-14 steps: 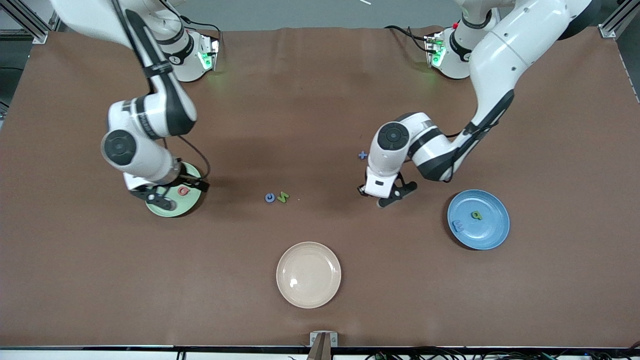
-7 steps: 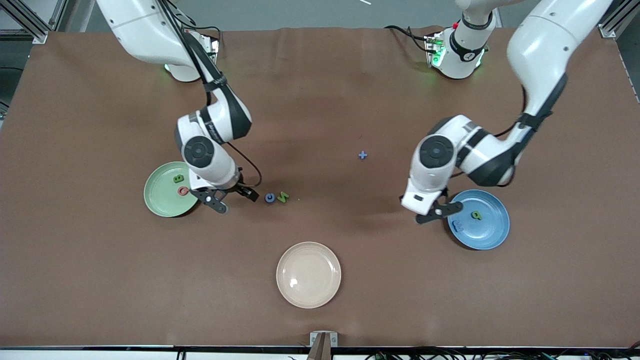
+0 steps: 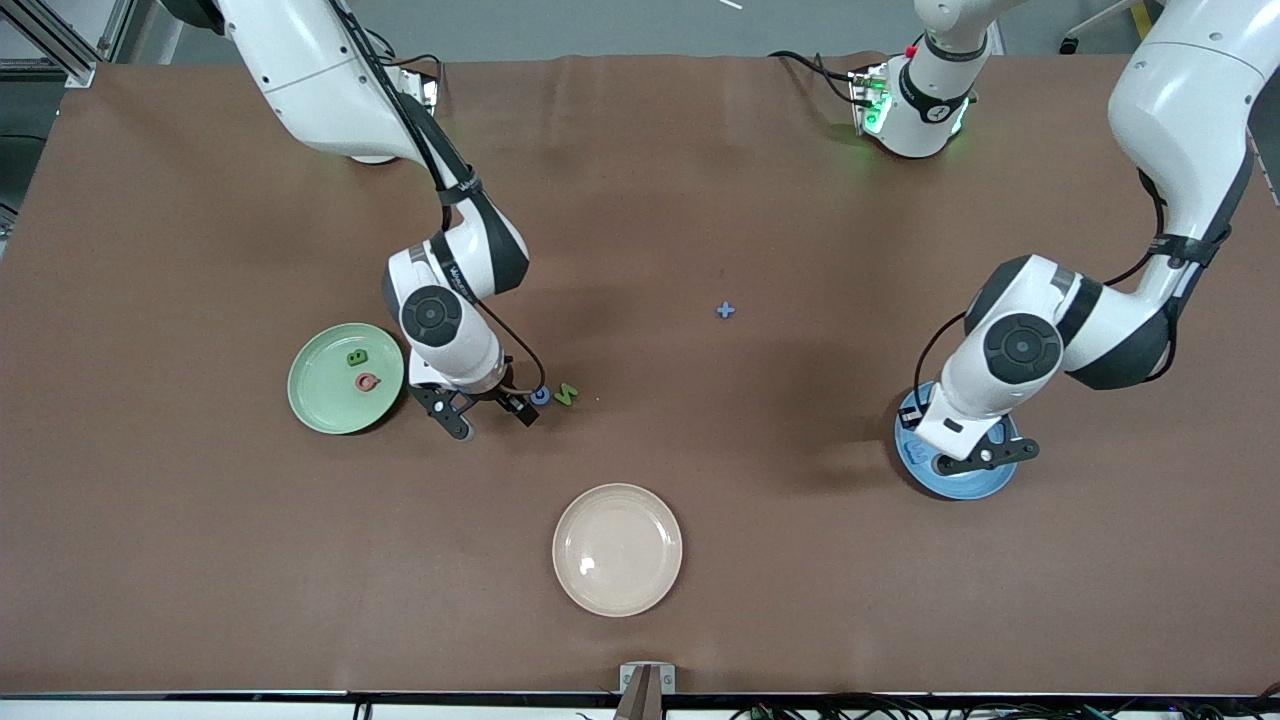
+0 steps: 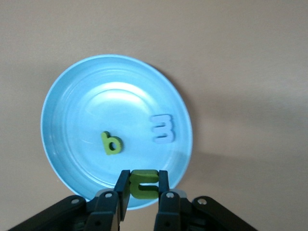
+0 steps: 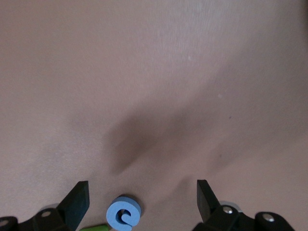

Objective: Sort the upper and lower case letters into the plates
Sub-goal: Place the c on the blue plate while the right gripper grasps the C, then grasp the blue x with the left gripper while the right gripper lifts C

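Your left gripper (image 4: 143, 192) is hanging over the blue plate (image 3: 985, 485) at the right of the front frame, its fingers (image 4: 122, 188) pinching a green letter (image 4: 144, 183) between them. In the left wrist view that plate is already carrying a second green letter (image 4: 111, 143) and a pale purple letter (image 4: 163, 128), lying apart from each other on its floor.

Your right gripper (image 3: 492, 412) is sitting low over the desk (image 3: 640, 200) at centre-left of the front frame, its fingers (image 5: 78, 202) spreading wide and holding nothing. In the right wrist view a blue round letter (image 5: 124, 213) is lying on the desk between the two fingers, touching neither. A green zigzag letter (image 3: 567, 393) is lying just beside it.

The green plate (image 3: 318, 395) is sitting at middle-left of the front frame, next to your right gripper, with a green block letter (image 3: 356, 357) and a red letter (image 3: 367, 382) inside. A cream plate (image 3: 617, 549) is sitting at lower centre. A small blue cross (image 3: 725, 311) is lying alone at mid-frame.
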